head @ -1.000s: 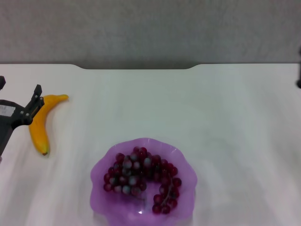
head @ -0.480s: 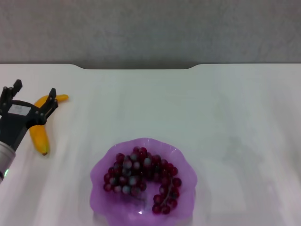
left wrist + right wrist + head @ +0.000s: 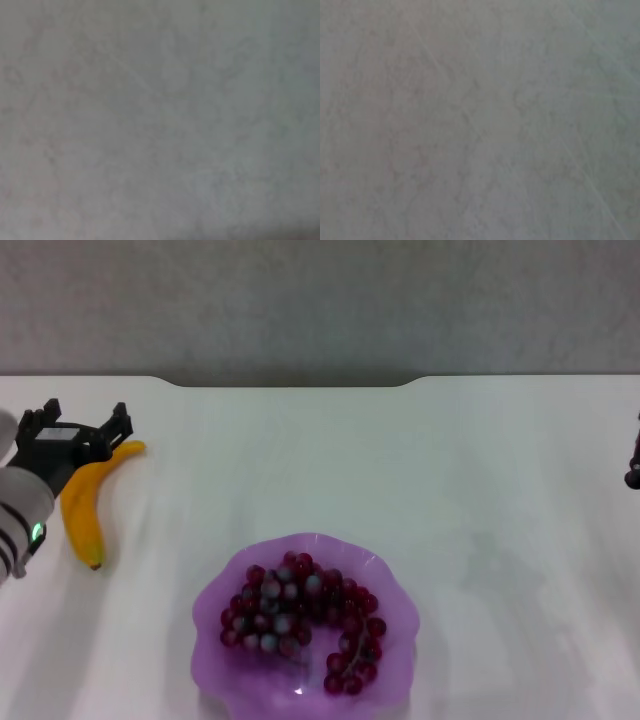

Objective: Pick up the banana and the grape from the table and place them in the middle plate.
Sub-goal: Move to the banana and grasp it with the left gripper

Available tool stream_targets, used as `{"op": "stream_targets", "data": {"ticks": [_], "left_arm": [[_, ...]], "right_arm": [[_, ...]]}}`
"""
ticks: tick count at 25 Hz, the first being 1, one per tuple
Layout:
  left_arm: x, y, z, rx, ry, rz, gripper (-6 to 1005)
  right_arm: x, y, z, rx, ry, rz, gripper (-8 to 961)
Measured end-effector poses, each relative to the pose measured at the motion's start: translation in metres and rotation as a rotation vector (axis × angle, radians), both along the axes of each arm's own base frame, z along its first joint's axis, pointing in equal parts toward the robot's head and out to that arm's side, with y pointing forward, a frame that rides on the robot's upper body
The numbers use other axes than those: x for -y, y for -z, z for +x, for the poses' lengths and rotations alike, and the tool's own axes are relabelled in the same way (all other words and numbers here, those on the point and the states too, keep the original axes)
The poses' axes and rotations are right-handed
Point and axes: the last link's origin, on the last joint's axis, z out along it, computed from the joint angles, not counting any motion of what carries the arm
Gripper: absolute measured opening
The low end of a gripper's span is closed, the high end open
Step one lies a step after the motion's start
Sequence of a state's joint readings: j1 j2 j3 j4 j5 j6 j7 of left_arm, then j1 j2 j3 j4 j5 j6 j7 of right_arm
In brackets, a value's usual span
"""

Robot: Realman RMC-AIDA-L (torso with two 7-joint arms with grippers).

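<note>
Grape (image 3: 300, 615) lies in the plate (image 3: 220, 585) at the near counter (image 3: 480, 490) edge. The banana (image 3: 82, 502), plain yellow-orange with a dark near tip, lies on the counter far left. Left end effector (image 3: 82, 428), fingers spread and empty, hovers over its far end; centre on mid-body before lowering. Right end effector (image 3: 634, 455) at right edge; opening can't be told.

White table (image 3: 480, 470), shallow notch in far edge. Banana (image 3: 84, 508) lies directly on it at far left, dark tip toward near side. Purple scalloped middle plate (image 3: 215, 592) sits near-centre, well apart from banana.
</note>
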State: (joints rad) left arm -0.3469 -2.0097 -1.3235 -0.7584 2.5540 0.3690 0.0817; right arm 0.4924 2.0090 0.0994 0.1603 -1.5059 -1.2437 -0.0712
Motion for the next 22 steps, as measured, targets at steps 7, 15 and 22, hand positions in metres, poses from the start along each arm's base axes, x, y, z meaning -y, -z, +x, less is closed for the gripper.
{"op": "stream_targets", "data": {"ticks": [7,15,22], "left_arm": [[-0.019,-0.02,0.012,-0.015,-0.11,-0.079,893],[-0.031,-0.041,-0.005,0.018,-0.282,-0.182,889],[-0.022,-0.037,-0.018,0.003,-0.372,-0.274,887]], "right_arm": [[-0.001,0.007,-0.006,0.0,-0.025,-0.033,-1],[0.0,0.012,-0.011,0.002,-0.054,-0.057,0],[0.002,0.012,-0.011,-0.003,-0.051,-0.057,0]]}}
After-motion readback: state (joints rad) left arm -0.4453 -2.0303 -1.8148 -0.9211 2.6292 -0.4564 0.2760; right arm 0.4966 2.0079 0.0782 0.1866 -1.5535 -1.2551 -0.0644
